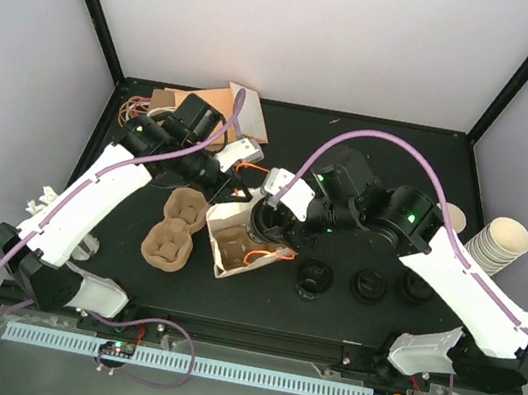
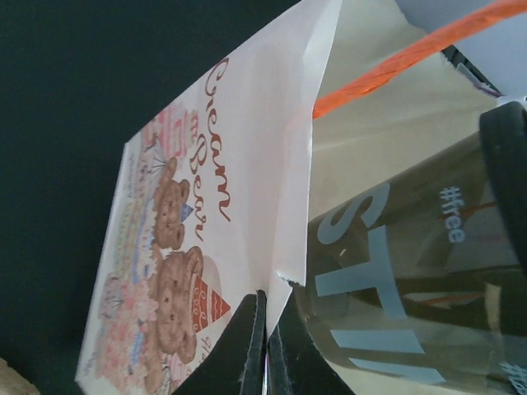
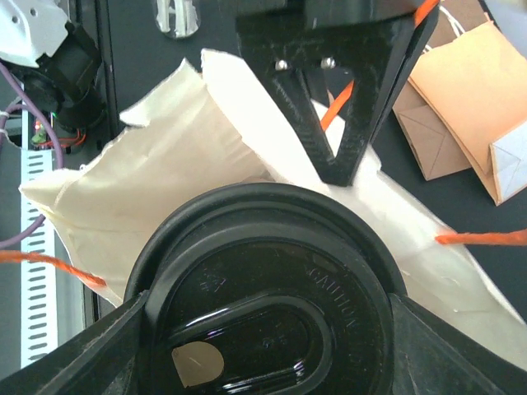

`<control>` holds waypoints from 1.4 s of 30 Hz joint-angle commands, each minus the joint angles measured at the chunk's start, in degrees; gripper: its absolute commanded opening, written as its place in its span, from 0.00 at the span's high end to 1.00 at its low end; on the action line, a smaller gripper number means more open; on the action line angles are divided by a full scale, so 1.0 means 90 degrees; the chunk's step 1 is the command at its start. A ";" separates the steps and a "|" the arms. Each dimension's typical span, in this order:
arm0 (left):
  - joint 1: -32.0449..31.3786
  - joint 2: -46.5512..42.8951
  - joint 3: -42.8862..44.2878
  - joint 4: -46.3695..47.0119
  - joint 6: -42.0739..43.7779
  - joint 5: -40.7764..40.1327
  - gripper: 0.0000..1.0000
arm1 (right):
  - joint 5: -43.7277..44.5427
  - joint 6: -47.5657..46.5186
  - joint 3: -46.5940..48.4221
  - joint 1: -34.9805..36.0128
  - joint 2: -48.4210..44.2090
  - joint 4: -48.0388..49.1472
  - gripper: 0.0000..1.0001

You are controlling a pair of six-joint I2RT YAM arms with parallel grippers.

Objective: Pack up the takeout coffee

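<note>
The takeout coffee (image 3: pixel 272 288) has a black lid with a sip hole. My right gripper (image 3: pixel 272 329) is shut on it, one finger at each side of the lid. In the left wrist view the takeout coffee's side (image 2: pixel 395 247) looks dark with pale lettering. It stands inside the mouth of the white paper bag (image 1: pixel 234 245), which has orange handles (image 2: pixel 395 62) and bear print (image 2: pixel 177 271). My left gripper (image 2: pixel 265 300) is shut on the bag's rim, right beside the cup. From above, the left gripper (image 1: pixel 242 192) and right gripper (image 1: pixel 275 222) meet at the bag's far edge.
One brown pulp cup carrier lies left of the bag. Black lids (image 1: pixel 312 277) sit in a row to its right. A stack of cream cups (image 1: pixel 499 245) stands at the far right. Brown paper bags (image 1: pixel 229 105) lie at the back.
</note>
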 commanded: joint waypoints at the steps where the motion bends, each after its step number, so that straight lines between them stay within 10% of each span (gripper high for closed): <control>1: -0.0059 -0.0234 0.0299 -0.0042 0.0278 -0.0208 0.99 | 0.0093 -0.0172 -0.0234 0.0071 -0.0056 0.0263 0.36; 42: -0.1406 -0.1044 -0.0239 0.0388 0.0790 -0.1995 0.98 | 0.1177 -0.1126 -0.2057 0.0914 -0.0488 0.1643 0.42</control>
